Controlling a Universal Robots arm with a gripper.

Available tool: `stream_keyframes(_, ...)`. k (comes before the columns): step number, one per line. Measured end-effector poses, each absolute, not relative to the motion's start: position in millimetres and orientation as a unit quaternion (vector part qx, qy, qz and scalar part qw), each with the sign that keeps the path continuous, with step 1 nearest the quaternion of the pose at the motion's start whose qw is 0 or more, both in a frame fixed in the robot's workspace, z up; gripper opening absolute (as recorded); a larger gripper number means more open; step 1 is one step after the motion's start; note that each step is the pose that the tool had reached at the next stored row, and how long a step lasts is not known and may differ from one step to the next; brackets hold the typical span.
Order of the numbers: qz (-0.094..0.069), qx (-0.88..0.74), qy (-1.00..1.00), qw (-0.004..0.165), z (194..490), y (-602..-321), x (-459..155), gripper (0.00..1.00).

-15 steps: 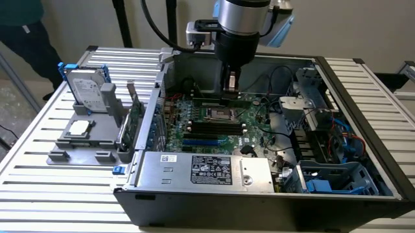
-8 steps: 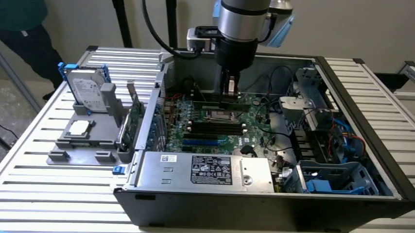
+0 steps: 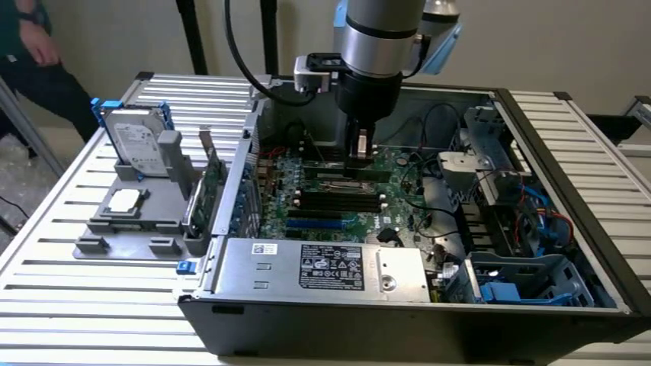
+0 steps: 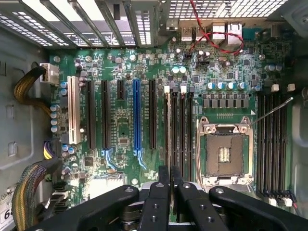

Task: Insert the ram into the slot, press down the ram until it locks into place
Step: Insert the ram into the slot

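Ram (image 4: 168, 130) pinched edge-on btwn fingers (image 4: 162, 187).

the motherboard (image 4: 125, 72) is showing a glossy green lacquer. the cpu socket frame (image 4: 204, 144) is showing bright bare metal. the gripper (image 4: 170, 169) is presenting smooth matt black fingers (image 4: 159, 202). the computer case (image 3: 407, 328) is appearing as matt dark metal, and the table (image 3: 61, 305) as ribbed satin aluminium.

The ram (image 4: 168, 130), in the claw (image 4: 170, 192), stands over the motherboard (image 4: 125, 130)

Person (image 3: 36, 53) cut off at exterior view's left edge, arm (image 3: 382, 38) cropped above, motherboard (image 4: 120, 72) partly hidden behind tool (image 4: 170, 171)
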State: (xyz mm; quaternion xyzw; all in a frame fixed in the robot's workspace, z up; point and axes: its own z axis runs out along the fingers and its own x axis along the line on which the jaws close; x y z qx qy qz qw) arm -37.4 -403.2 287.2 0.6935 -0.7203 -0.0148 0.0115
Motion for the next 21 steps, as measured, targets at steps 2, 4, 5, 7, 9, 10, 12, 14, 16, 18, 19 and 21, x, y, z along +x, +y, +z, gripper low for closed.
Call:
stream_keyframes(2,-0.015,0.695,-0.719,0.012,284,-403,-37,0.13)
stream_keyframes(4,-0.015,0.696,-0.718,0.012,280,-403,-37,0.13)
stream_keyframes(5,-0.015,0.696,-0.717,0.012,278,-403,-37,0.13)
stream_keyframes(7,-0.015,0.697,-0.717,0.012,274,-403,-37,0.13)
stream_keyframes(9,-0.015,0.698,-0.716,0.012,271,-403,-37,0.13)
stream_keyframes(10,-0.015,0.698,-0.716,0.012,269,-403,-37,0.13)
stream_keyframes(12,-0.015,0.698,-0.716,0.012,265,-403,-38,0.13)
stream_keyframes(14,-0.015,0.698,-0.716,0.012,262,-403,-38,0.13)
stream_keyframes(16,-0.015,0.698,-0.716,0.012,258,-403,-39,0.13)
stream_keyframes(18,-0.015,0.698,-0.716,0.012,254,-403,-39,0.13)
stream_keyframes(19,-0.014,0.698,-0.716,0.012,253,-403,-40,0.13)
stream_keyframes(21,-0.014,0.698,-0.716,0.013,249,-403,-40,0.13)
